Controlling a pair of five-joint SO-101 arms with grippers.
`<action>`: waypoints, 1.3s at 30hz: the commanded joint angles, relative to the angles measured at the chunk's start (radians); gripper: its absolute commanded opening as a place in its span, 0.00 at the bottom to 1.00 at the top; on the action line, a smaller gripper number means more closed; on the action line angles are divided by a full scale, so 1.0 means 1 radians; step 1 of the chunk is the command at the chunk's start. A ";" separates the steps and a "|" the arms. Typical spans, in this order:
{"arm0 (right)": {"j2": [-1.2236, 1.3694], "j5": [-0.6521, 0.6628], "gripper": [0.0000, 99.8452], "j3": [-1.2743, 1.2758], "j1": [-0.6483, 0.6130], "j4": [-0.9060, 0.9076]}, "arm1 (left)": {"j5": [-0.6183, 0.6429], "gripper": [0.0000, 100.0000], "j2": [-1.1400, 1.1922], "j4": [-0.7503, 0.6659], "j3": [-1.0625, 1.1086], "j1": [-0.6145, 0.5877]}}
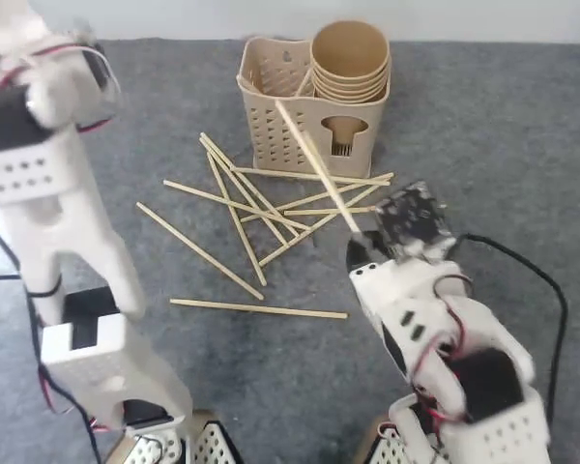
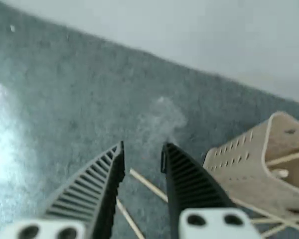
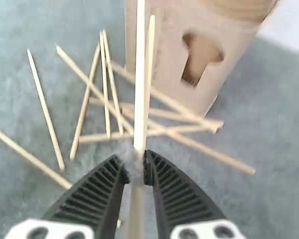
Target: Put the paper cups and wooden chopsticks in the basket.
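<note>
Pinching two chopsticks (image 3: 139,74) tight in my right gripper (image 3: 133,159), tips at the basket (image 1: 266,135) rim upper centre, I judge they next need tipping inside.

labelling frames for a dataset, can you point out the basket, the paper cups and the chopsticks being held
basket (image 1: 271,135), high view, perforated front wall
paper cups (image 1: 350,53), high view, inside of the top cup
held chopsticks (image 3: 139,74), right wrist view, mid shaft
</note>
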 commanded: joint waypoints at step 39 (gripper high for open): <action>1.371 -0.094 0.01 -0.876 0.002 -1.253 | 0.011 0.20 -0.048 -0.319 0.839 0.068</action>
